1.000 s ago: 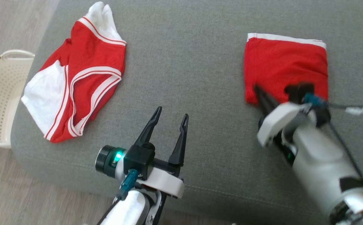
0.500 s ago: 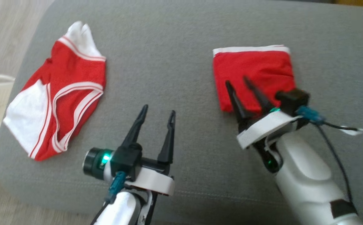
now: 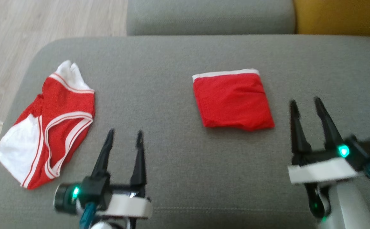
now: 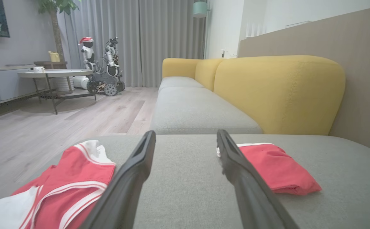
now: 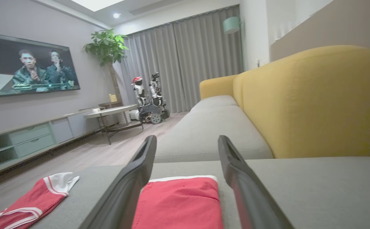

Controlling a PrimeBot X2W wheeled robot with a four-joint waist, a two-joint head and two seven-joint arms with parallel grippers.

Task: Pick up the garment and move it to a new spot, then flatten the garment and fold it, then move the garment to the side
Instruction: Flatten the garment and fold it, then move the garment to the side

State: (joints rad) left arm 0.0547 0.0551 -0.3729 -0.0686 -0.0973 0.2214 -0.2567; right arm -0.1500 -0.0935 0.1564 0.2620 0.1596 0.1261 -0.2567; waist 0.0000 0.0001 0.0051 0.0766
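Folded red fabric garment with white waistband (image 3: 232,100) lay flat on the grey upholstered sofa seat (image 3: 178,165), apart from both grippers. Left gripper (image 3: 124,133) and right gripper (image 3: 305,102) stood wide, empty. Cloth likely light, limp, unfolding easily; pinch all layers at an edge.

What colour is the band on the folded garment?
White, edging the folded red fabric garment; the head view shows it best.

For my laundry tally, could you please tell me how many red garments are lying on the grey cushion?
2. A folded red garment lies right of centre on the grey cushion; an unfolded red-and-white garment lies near its left edge.
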